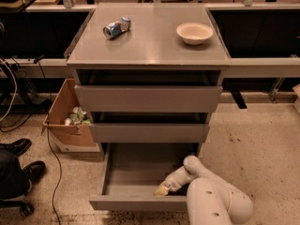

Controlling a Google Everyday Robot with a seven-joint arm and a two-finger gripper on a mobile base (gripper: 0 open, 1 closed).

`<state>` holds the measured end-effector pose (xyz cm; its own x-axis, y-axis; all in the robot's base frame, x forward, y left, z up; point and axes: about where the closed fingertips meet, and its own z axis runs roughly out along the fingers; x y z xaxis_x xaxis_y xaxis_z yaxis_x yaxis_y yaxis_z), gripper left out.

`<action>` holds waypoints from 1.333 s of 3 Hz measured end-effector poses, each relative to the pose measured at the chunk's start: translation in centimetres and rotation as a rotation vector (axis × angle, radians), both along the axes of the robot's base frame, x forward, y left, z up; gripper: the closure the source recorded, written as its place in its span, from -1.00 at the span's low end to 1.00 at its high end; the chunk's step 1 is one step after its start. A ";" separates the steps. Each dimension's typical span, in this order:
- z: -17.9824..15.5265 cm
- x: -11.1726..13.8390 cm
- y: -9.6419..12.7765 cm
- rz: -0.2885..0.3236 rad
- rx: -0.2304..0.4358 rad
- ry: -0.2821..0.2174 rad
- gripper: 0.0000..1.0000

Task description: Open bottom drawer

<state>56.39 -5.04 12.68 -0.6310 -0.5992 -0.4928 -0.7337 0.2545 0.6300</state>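
The grey cabinet has three drawers. The bottom drawer [136,203] is pulled far out, and its plain grey box interior shows and holds nothing. The middle drawer front [149,132] and the top drawer front [148,98] stand only slightly out. My white arm comes in from the lower right. My gripper [162,189] reaches into the bottom drawer at its right front corner, just behind the drawer's front panel, with its tan fingertips pointing left.
A crushed can [116,27] and a beige bowl [194,33] lie on the cabinet top [150,46]. A cardboard box [65,121] with rubbish stands left of the cabinet. A person's black shoes [18,161] and cables are at the far left. Bare speckled floor lies to the right.
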 end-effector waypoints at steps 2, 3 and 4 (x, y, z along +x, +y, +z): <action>0.8 -2.8 1.2 0.069 0.077 0.012 1.00; 3.4 -3.9 0.9 0.126 0.129 -0.077 1.00; 4.0 -5.0 1.2 0.155 0.145 -0.087 1.00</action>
<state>51.36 -3.89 16.69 -0.4885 -0.6042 -0.6295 -0.8100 0.0458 0.5846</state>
